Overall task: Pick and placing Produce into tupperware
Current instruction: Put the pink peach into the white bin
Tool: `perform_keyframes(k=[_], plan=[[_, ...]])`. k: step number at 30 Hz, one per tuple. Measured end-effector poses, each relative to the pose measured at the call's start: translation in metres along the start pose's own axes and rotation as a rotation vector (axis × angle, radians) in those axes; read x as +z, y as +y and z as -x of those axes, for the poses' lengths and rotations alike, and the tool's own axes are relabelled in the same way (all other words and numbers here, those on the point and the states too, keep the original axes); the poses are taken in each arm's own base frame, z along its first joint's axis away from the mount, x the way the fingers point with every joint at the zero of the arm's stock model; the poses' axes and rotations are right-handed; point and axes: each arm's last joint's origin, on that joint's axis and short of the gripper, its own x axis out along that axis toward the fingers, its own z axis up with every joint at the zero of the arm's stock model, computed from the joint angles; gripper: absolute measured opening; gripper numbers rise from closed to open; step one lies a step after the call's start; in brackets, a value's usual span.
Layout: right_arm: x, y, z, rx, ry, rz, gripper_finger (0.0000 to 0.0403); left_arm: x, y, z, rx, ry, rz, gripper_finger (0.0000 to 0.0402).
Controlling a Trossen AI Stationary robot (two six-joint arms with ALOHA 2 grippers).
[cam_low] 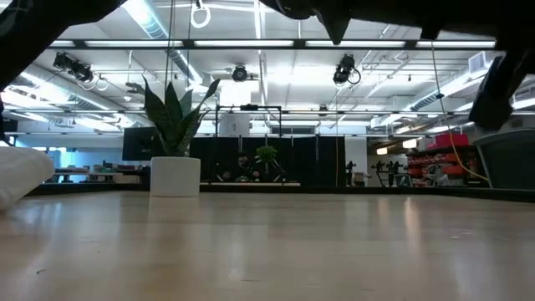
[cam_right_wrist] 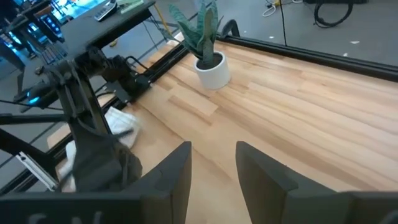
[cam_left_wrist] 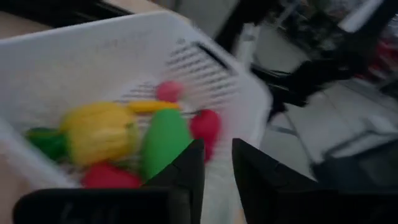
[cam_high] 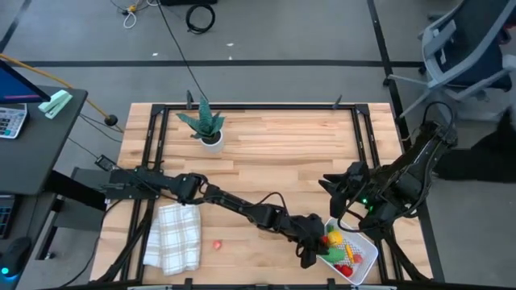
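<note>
The white tupperware point(cam_high: 370, 253) sits at the table's near right corner. In the left wrist view its wall point(cam_left_wrist: 93, 56) surrounds a yellow pepper point(cam_left_wrist: 99, 130), a green oblong piece point(cam_left_wrist: 163, 140), a thin orange piece point(cam_left_wrist: 152, 106), and red and pink pieces point(cam_left_wrist: 206, 124). One small red piece point(cam_high: 217, 243) lies on the bare wood near the cloth. My left gripper point(cam_high: 309, 251) is over the tupperware's left end, and its fingers point(cam_left_wrist: 217, 168) are open a little and empty. My right gripper point(cam_high: 333, 187) hangs open above the wood, just beyond the tupperware.
A spiky green plant in a white pot point(cam_high: 207, 127) stands at the far left of the table. A folded white checked cloth point(cam_high: 173, 236) lies at the near left. Black rails frame the table. The left arm stretches across the near half of the table.
</note>
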Motion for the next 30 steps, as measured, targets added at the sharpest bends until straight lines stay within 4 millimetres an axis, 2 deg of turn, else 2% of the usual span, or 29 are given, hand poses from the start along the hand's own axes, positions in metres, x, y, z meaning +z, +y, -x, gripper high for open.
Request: perform_keyframes(k=[4, 8, 11, 14, 18, 22, 27, 30], plan=[[-0.001, -0.001, 0.0, -0.002, 0.032, 0.027, 0.0133, 0.026, -0.009, 0.018, -0.116, 0.076, 0.03, 0.0093], [-0.002, -0.001, 0.0, -0.002, 0.055, 0.032, 0.0132, 0.048, -0.018, 0.047, -0.126, 0.237, 0.066, 0.0083], [-0.002, -0.001, 0.0, -0.004, 0.06, 0.035, 0.0132, 0.053, -0.027, 0.076, -0.048, 0.415, -0.003, 0.0073], [-0.002, -0.001, 0.0, -0.006, 0.062, 0.039, 0.0132, 0.056, -0.041, 0.116, 0.033, 0.63, -0.02, 0.0065], [-0.002, -0.001, 0.0, -0.006, 0.066, 0.05, 0.0132, 0.044, -0.057, 0.165, 0.219, 0.933, -0.016, 0.006], [-0.002, -0.001, 0.0, -0.005, 0.069, 0.055, 0.0132, 0.032, -0.082, 0.21, 0.467, 1.144, -0.086, 0.0065], [-0.002, -0.002, 0.0, -0.005, 0.068, 0.056, 0.0132, 0.005, -0.116, 0.214, 0.487, 1.076, -0.066, 0.0083], [-0.002, -0.002, 0.0, -0.005, 0.068, 0.056, 0.0132, -0.026, -0.129, 0.214, 0.558, 1.134, -0.031, 0.0102]])
